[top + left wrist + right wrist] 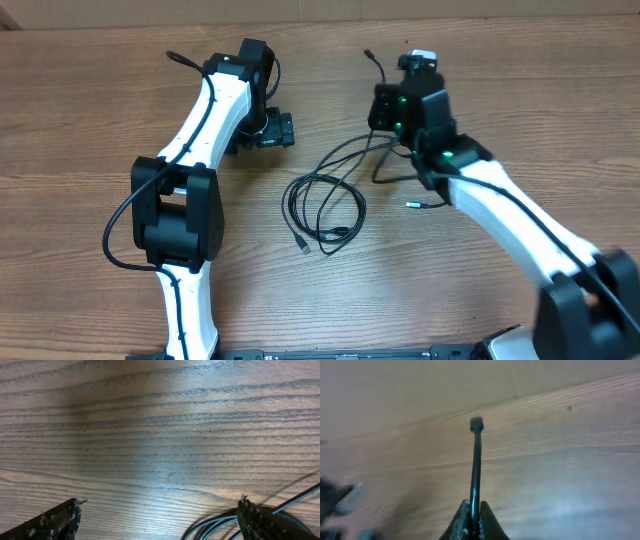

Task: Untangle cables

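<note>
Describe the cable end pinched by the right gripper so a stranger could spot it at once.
Start at the white right arm and follow it to the right gripper, shut on a thin black cable. Its small plug sticks out past the fingertips, unlike the looped cables lying mid-table.

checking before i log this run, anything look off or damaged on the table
Nothing damaged or spilled. The cables lie in an overlapping coil at centre, and one strand runs off to the right gripper, shut on it with its plug poking out beyond.
</note>
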{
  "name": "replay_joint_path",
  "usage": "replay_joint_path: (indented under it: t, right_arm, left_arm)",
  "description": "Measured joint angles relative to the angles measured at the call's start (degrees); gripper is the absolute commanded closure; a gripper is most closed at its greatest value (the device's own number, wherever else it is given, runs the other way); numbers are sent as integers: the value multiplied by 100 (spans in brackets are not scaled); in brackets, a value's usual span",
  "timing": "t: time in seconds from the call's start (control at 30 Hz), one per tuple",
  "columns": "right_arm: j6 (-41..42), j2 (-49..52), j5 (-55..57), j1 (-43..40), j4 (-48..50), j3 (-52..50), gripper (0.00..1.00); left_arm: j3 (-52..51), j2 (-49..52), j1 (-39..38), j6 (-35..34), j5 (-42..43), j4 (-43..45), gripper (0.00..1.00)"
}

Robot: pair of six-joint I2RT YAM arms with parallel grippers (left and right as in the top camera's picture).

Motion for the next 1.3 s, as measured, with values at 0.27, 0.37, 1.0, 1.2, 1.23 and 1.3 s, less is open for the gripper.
replay_joint_path:
  t: [0.27,0.37,1.0,1.2,1.23,1.3]
  right_arm:
    - [520,-160,-304,0,-2535,9,96]
    - [629,-155,-667,0,-3202,0,96]
    - [776,-155,-1467,0,-3644,-2,38]
    - [787,-155,-2059,0,-3139,-2,42]
    - [796,-155,-2179,11,-3012,-2,44]
    - [944,-155,-2284,46,-2822,-2,44]
  left_arm:
    - [0,0,0,0,0,0,1]
    - [0,0,0,0,0,0,1]
    - [0,0,0,0,0,0,0]
    - [0,0,0,0,0,0,1]
    - [0,0,0,0,0,0,0]
    - [0,0,0,0,0,0,1]
